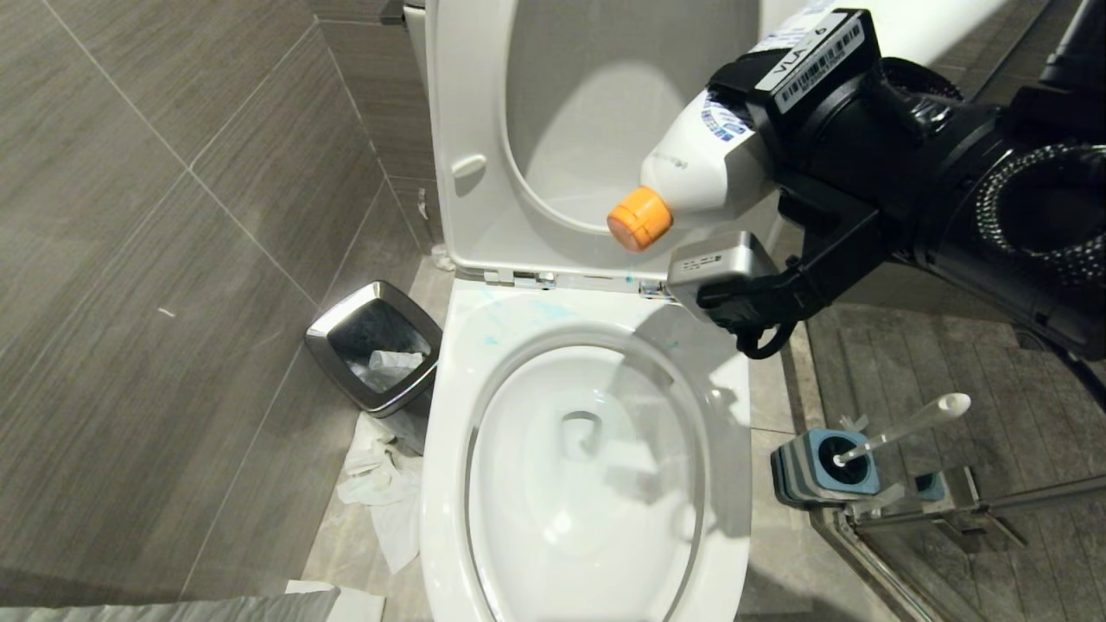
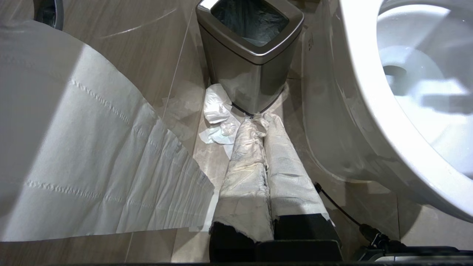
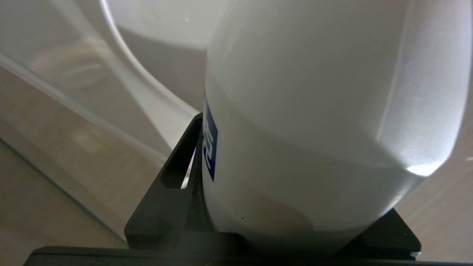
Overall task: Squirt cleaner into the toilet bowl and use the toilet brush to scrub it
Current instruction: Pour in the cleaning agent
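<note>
Bottle of cleaner [image 1: 704, 160] is sitting clamped in right gripper [image 1: 760, 130], orange cap tilting down twd toilet bowl [image 1: 587, 484] prob for squirting, w/ toilet brush [image 1: 899, 429] waiting in holder; left gripper [image 2: 271, 177], fingers together, is hanging parked nr bin [image 2: 251, 62].

In my right gripper [image 1: 756, 164]: white bottle [image 1: 704, 160], orange cap [image 1: 639, 218] (blue label print). Toilet bowl [image 1: 449, 449]: glossy white, turquoise smears [image 1: 494, 321]. Bin [image 1: 373, 345]: steel-grey.

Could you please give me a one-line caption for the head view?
Right hand holds the orange-capped cleaner bottle tilted above the open toilet bowl; toilet brush sits in its holder.
</note>
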Motion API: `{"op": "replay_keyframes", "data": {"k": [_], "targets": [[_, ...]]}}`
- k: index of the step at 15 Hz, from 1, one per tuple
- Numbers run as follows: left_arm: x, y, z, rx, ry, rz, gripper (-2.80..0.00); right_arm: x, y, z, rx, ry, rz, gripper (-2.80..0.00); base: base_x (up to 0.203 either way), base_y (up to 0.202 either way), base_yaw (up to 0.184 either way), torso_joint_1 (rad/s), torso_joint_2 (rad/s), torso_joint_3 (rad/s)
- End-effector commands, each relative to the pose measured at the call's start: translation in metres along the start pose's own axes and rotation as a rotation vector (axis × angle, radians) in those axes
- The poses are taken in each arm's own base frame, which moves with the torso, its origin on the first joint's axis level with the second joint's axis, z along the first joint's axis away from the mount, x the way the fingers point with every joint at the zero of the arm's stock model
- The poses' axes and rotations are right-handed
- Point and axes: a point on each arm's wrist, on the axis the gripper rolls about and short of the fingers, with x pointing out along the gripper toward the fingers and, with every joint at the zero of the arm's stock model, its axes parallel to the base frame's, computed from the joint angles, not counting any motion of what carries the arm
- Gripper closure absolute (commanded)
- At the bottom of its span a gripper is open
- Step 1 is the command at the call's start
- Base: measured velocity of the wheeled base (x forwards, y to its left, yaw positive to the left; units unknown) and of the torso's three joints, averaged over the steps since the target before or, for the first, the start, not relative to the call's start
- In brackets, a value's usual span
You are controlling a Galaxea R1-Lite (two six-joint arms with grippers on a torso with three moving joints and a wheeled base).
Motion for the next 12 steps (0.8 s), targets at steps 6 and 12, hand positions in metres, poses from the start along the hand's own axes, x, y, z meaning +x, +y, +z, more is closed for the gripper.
{"op": "replay_keyframes", "data": {"k": [6,12], "targets": [[0.0004,0.0,-0.0017,0.0,0.005,0.001,0.0,-0.0035,-0.0099,-0.0049,-0.097,0.015,-0.026,0.0,0.0,0.0,0.0,0.0,0.0,0.0],[0.0004,0.0,-0.0017,0.0,0.005,0.001,0.0,-0.0049,-0.011,-0.0053,-0.093,0.014,-0.031,0.0,0.0,0.0,0.0,0.0,0.0,0.0]]}}
